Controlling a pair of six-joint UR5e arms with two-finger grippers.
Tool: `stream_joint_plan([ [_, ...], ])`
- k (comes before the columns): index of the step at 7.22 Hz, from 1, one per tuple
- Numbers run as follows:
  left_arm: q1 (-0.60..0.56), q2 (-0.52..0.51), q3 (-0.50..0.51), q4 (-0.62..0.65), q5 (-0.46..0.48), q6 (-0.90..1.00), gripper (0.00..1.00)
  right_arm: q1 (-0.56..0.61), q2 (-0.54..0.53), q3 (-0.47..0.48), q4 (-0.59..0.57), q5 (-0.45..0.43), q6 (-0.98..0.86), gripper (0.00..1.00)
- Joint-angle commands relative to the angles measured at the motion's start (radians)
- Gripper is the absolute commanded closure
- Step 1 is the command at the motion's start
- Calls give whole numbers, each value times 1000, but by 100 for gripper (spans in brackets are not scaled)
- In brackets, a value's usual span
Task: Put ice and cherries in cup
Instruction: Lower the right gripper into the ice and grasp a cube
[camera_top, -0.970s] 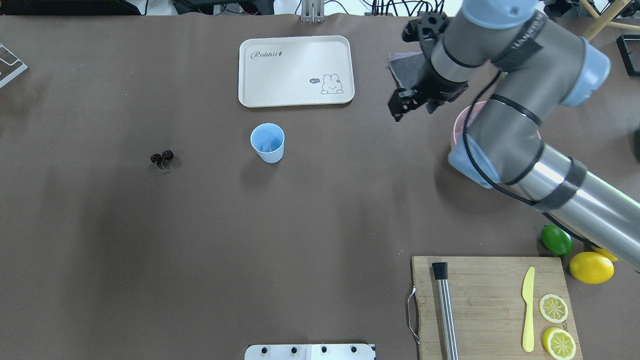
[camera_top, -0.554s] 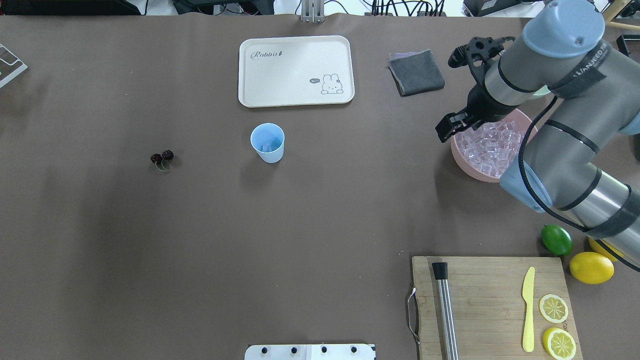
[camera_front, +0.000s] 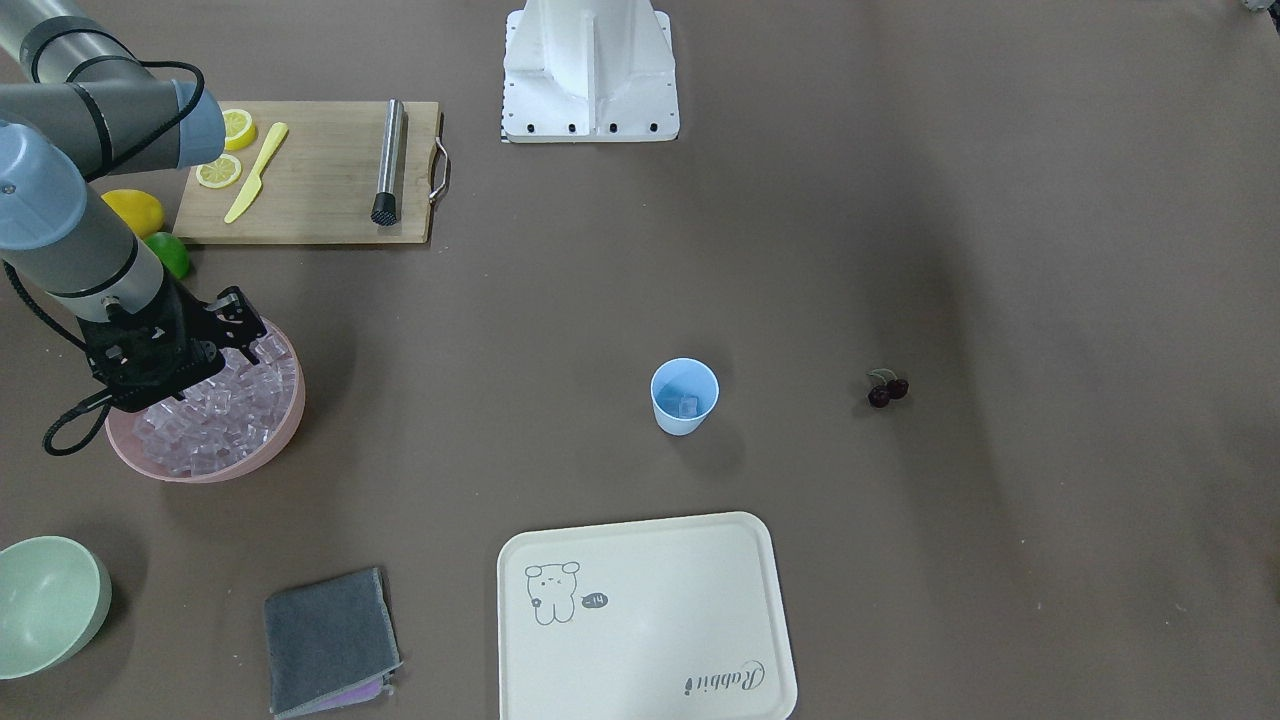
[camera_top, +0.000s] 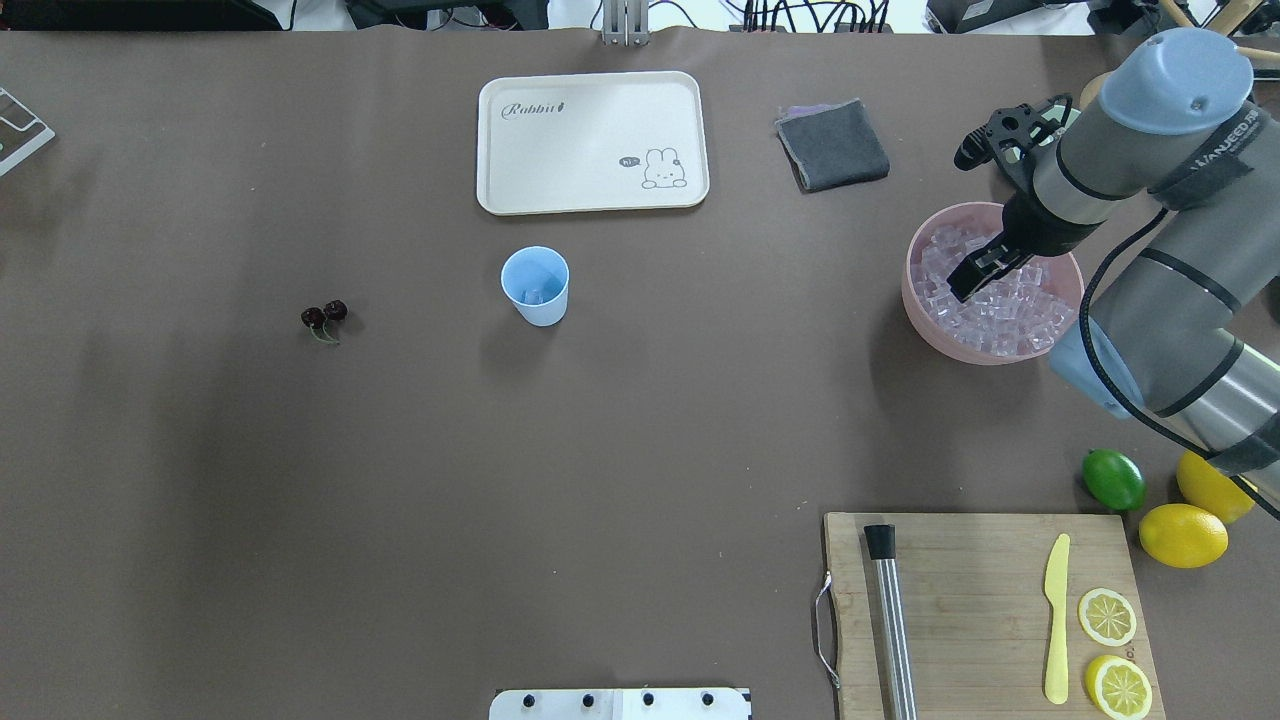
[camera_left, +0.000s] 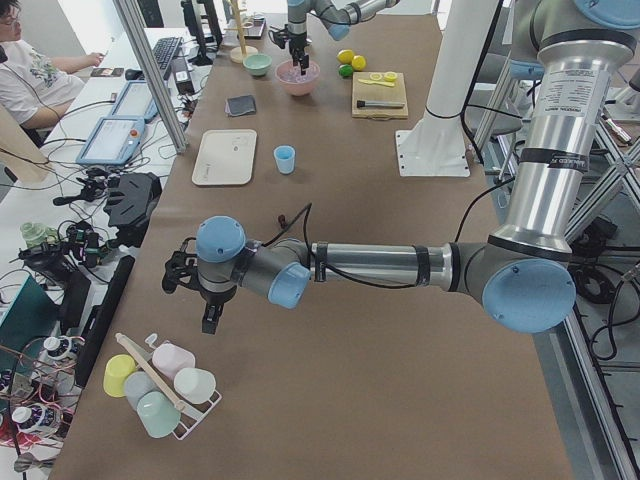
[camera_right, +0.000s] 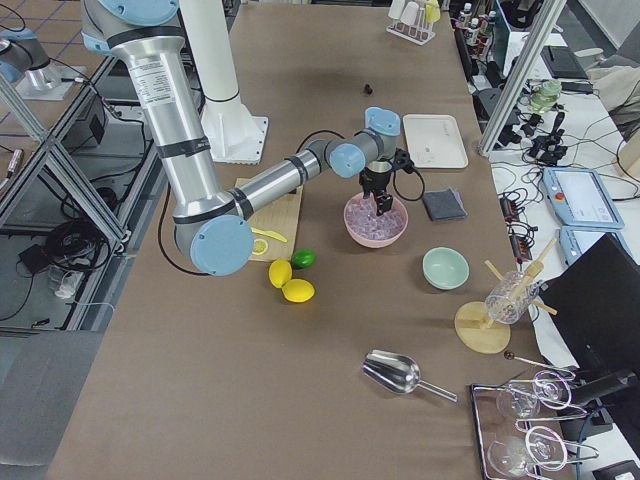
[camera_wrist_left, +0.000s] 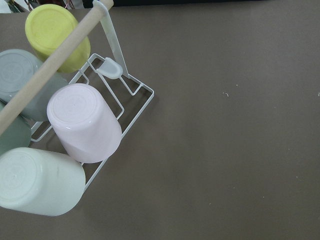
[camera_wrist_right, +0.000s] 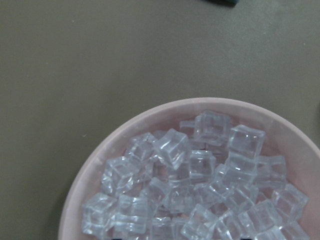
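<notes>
Ice (camera_wrist_right: 200, 170): clear glossy cubes, heaped in a round pink bowl (camera_top: 925, 325) near the counter's right edge, toward the far right corner. Right gripper (camera_top: 972, 278) is held over the heap, pointed down; its opening cannot be told. Cup (camera_top: 535, 285): smooth light-blue plastic, tapered, stood upright, mouth up, mid-counter toward the far edge; one cube is seen inside. Cherries (camera_top: 324, 316): two dark round fruits laid side by side, long axis roughly parallel to the far edge, stems and leaf pointed toward the robot's edge, left of the cup. Left gripper (camera_left: 207, 322) is seen at the left end beside a wire rack (camera_wrist_left: 125, 107); opening cannot be told.
</notes>
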Motion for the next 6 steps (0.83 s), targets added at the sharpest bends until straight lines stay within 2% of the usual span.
stream_joint_plan([
  [1, 0, -1, -1, -1, 0, 0, 2, 21, 14, -74, 38, 1, -2, 19],
  [4, 0, -4, -1, -1, 0, 0, 2, 12, 20, -79, 39, 5, 33, 19],
  [6, 0, -1, -5, -1, 0, 1, 2, 6, -2, -83, 94, 5, 45, 18],
])
